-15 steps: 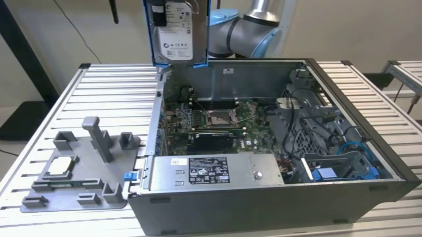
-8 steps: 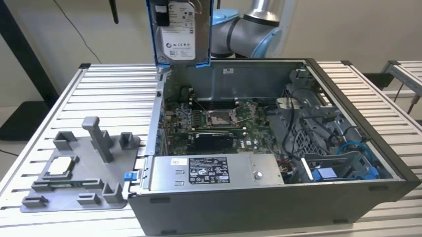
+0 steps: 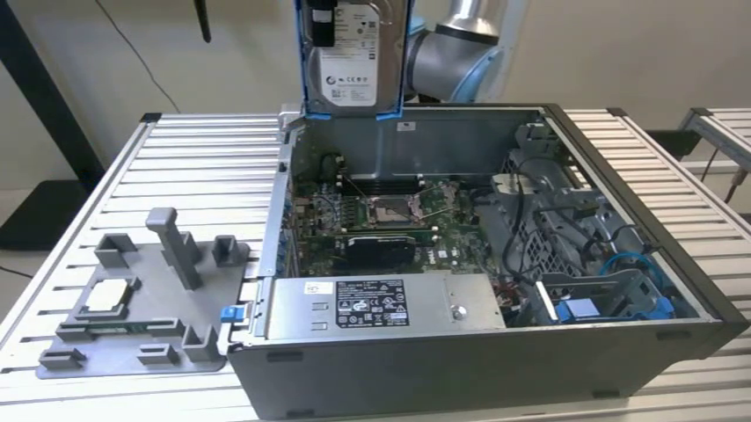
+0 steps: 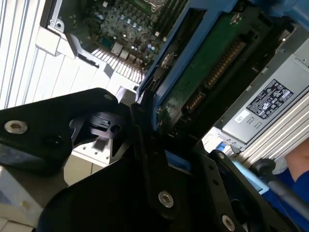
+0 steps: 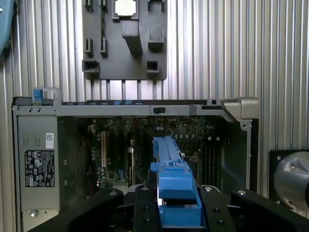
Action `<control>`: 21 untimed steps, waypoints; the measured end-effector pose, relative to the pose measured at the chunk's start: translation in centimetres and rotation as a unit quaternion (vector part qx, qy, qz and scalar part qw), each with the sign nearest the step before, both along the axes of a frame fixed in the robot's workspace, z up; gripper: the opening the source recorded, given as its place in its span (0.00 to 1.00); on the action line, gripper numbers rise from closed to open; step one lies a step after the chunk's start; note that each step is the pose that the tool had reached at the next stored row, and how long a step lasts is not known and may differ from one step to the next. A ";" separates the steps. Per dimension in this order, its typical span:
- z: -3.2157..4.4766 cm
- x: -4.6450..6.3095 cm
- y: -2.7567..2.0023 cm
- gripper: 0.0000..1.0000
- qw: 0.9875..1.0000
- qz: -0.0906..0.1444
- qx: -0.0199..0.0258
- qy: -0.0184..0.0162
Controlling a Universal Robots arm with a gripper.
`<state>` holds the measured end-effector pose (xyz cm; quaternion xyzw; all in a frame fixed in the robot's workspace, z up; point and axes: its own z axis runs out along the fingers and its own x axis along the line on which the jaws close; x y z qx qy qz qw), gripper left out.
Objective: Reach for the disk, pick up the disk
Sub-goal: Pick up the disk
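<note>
One disk (image 3: 348, 54) sits clamped between the fingers of the gripper (image 5: 176, 195), held edge-up in open air over the open computer case (image 3: 470, 369). Free room surrounds the disk on both flat sides. In the exterior view its lower blue edge lines up with the case's far rim; a gap there cannot be confirmed. Well below the gripper lie the motherboard (image 5: 120, 140) and power supply (image 5: 38, 145). Beyond the case wall, a grey fixture plate (image 5: 125, 67) rests on the slatted table (image 5: 280, 58).
</note>
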<state>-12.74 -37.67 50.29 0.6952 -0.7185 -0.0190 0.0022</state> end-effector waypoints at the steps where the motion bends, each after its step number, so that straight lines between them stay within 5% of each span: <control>1: 0.00 0.3 0.00 0.00 1.000 0.000 0.000 0.000; 21: 0.01 7.3 0.00 0.00 1.000 0.000 0.000 0.001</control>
